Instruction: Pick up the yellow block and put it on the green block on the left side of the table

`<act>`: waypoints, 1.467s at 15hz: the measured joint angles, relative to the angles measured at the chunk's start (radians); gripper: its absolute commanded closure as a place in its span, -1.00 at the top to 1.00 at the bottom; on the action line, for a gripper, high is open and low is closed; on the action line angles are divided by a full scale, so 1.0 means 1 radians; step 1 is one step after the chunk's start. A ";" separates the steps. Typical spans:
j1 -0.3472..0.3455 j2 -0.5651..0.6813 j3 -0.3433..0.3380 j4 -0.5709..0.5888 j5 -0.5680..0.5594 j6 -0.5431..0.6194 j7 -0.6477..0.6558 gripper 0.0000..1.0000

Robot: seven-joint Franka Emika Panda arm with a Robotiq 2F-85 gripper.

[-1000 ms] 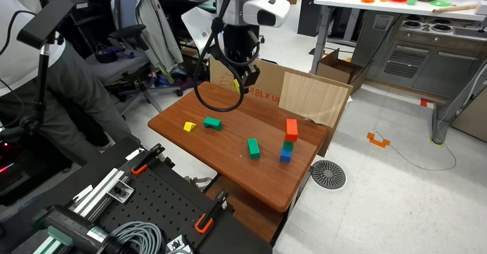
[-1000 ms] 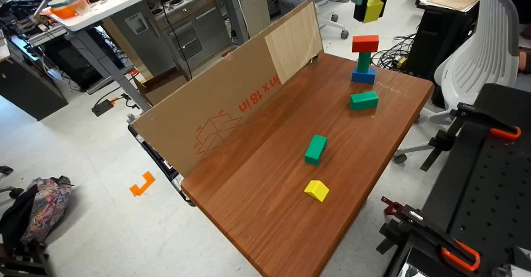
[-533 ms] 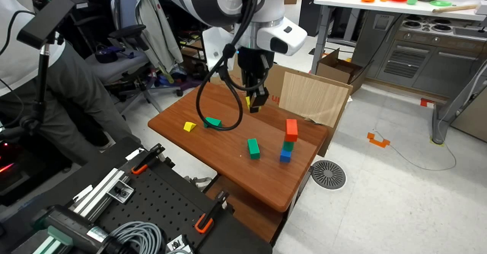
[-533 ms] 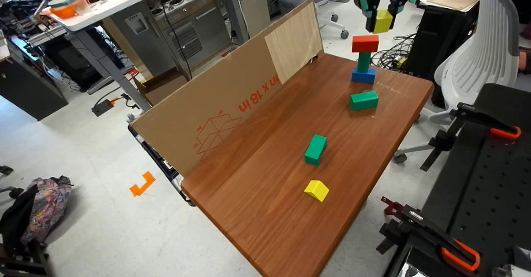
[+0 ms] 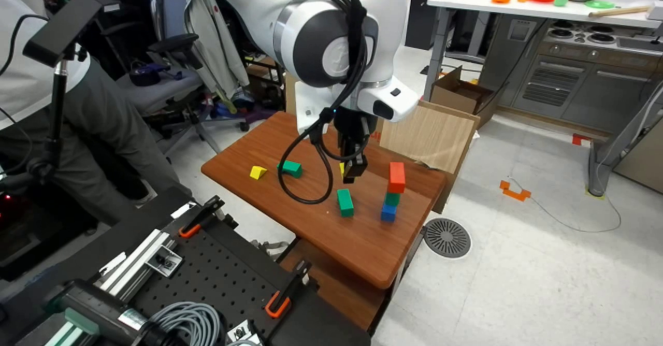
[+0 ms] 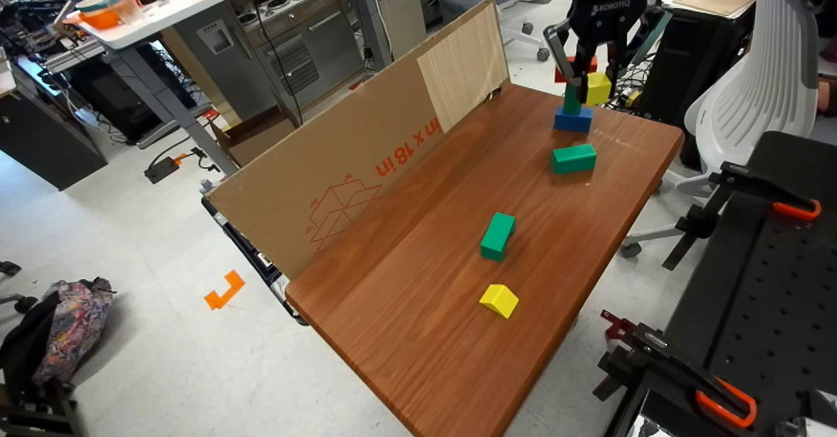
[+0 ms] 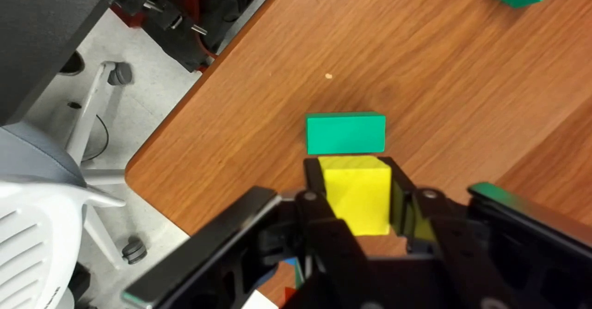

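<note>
Yellow block, one: held in the air above the table by the gripper, jaws clamped on two opposite sides of it; near the green block but apart from it. Green block, one: rectangular, lying flat on the reddish-brown table. Stack, one, near that block: blue block at the base, green pillar upright upon it, red block laid across the top; in an exterior view the gripper stands in front of the red block and hides part of it. Second green block, one: visible in both exterior views, well apart from the stack; in an exterior view a looping black cable crosses one end of it. Yellow wedge, one: on the table near the second green block. Cardboard panel, one: upright along a long edge of the table, printed in red, a wood-grain sheet against its face; partly hidden by the robot arm in an exterior view. Perforated black bench, one: beside the table, bearing two clamps with orange handles. White chair, one: near the stack end of the table, slatted back also showing in the wrist view
</note>
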 measured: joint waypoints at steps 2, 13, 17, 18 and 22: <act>0.000 0.038 0.000 0.021 0.000 0.000 0.014 -0.83; 0.034 0.177 -0.019 0.098 -0.005 0.003 0.069 -0.83; 0.049 0.208 -0.032 0.115 -0.009 0.003 0.080 -0.83; 0.052 0.215 -0.034 0.120 -0.009 0.003 0.081 -0.83; 0.061 0.230 -0.036 0.130 -0.012 0.003 0.082 -0.83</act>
